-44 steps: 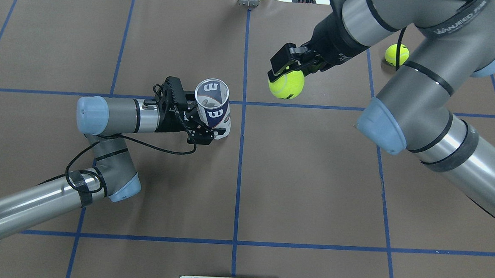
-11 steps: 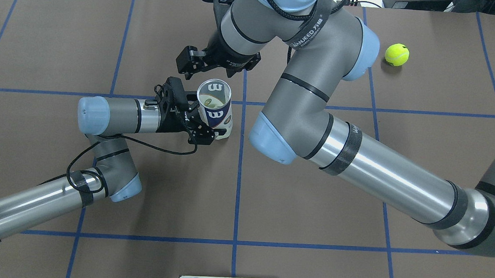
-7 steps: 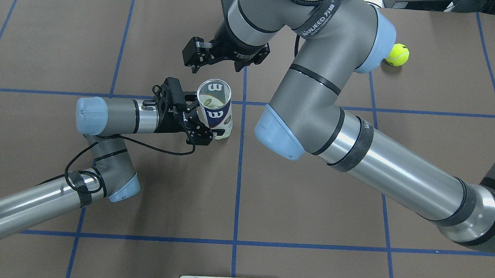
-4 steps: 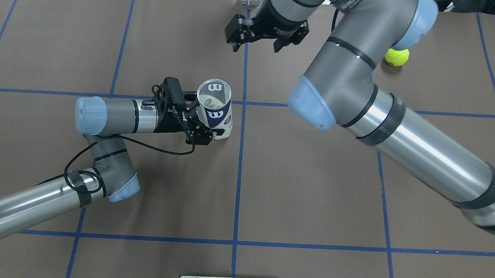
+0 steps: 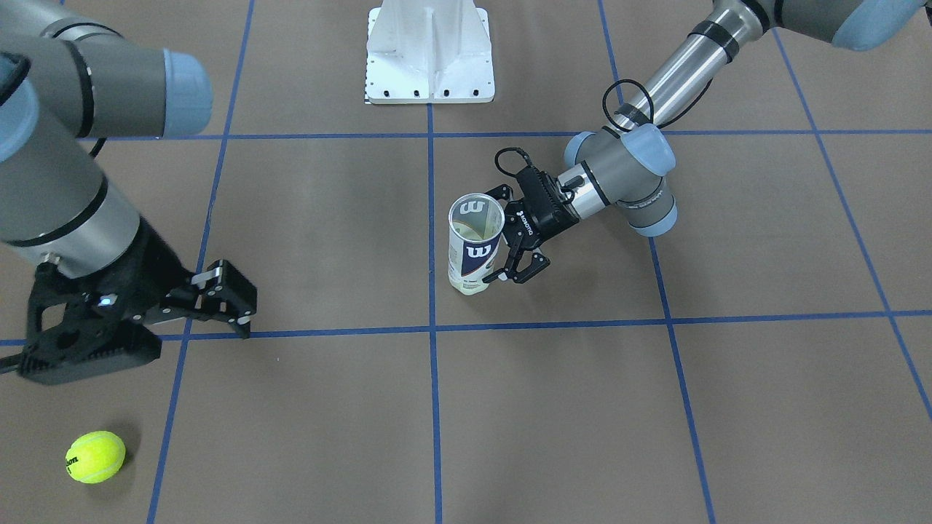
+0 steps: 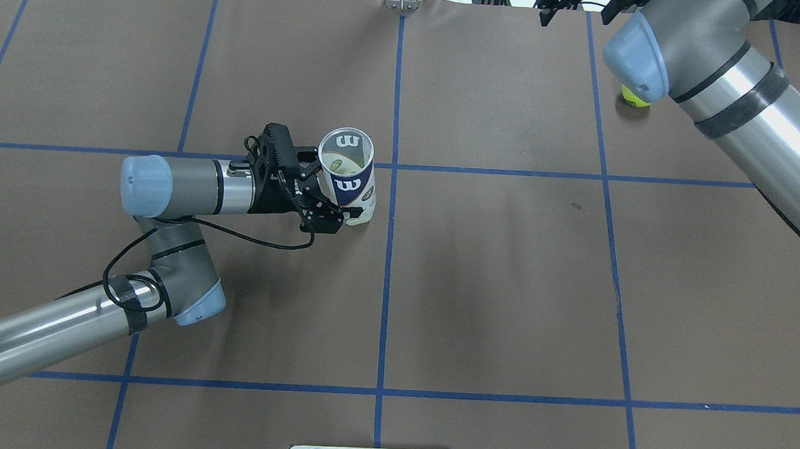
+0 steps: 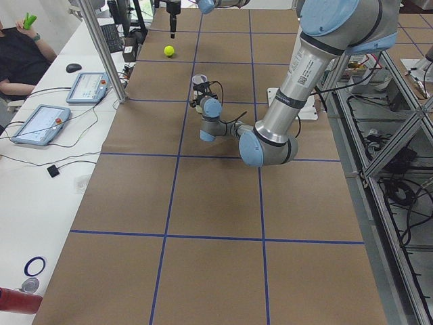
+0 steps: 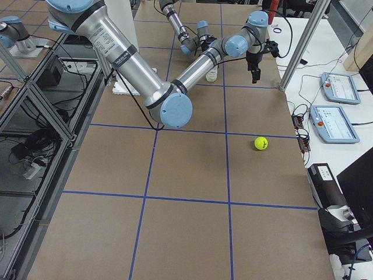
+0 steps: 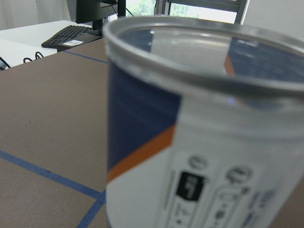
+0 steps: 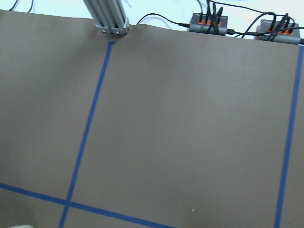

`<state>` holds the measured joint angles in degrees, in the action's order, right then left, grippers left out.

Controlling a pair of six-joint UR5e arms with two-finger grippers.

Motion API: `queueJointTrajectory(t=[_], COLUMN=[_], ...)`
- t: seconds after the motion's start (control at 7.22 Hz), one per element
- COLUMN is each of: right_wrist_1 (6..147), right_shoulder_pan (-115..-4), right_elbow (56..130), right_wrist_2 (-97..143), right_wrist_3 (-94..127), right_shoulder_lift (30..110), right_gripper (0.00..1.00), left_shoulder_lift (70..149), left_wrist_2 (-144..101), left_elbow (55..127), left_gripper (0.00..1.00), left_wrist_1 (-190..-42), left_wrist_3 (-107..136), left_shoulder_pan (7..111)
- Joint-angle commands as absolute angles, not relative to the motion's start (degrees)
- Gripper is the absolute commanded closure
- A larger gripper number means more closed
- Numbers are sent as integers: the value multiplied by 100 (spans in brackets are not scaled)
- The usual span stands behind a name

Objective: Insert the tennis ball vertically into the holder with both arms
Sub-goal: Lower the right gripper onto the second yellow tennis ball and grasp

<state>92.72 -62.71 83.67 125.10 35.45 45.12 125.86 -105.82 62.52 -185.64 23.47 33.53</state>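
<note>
The holder, a clear tube with a navy and white "W" label, stands upright left of the table's middle; it also shows in the front view and fills the left wrist view. A yellow tennis ball lies at its bottom. My left gripper is open around the holder from the side, one finger on each side. My right gripper is open and empty, high over the far right of the table; it also shows in the front view. A second tennis ball lies on the table near it.
The second ball is partly hidden by my right arm's blue elbow cap. A white pedestal base stands at the robot's edge. An aluminium post stands at the far edge. Operators' desks with tablets lie beyond it.
My right arm, which held a ball six seconds ago, has swung away from the holder to the far right, empty and open. The ball now lies in the holder. My left gripper stays open around the holder.
</note>
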Motion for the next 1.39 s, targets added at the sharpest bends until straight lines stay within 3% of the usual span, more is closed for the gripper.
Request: queueJointTrajectory(t=[0.0, 0.14, 1.25], right_wrist_1=[8245, 7539, 6574], right_shoulder_pan=[-6617, -6714, -6144], right_elbow=[6768, 6089, 5572], right_wrist_2=[12446, 12324, 11136], right_wrist_3=[3384, 3071, 3164], right_shoulder_lift=[4579, 4623, 5053], right_gripper=[1, 1, 1], left_shoulder_lift=[12577, 12577, 12542], left_wrist_2=[-10582, -10582, -10582], left_elbow=[6258, 6258, 6240], left_gripper=[1, 1, 1], left_wrist_1=[-18571, -18571, -18571], left_wrist_3=[2347, 2347, 2347], left_shoulder_pan=[3366, 3366, 3375])
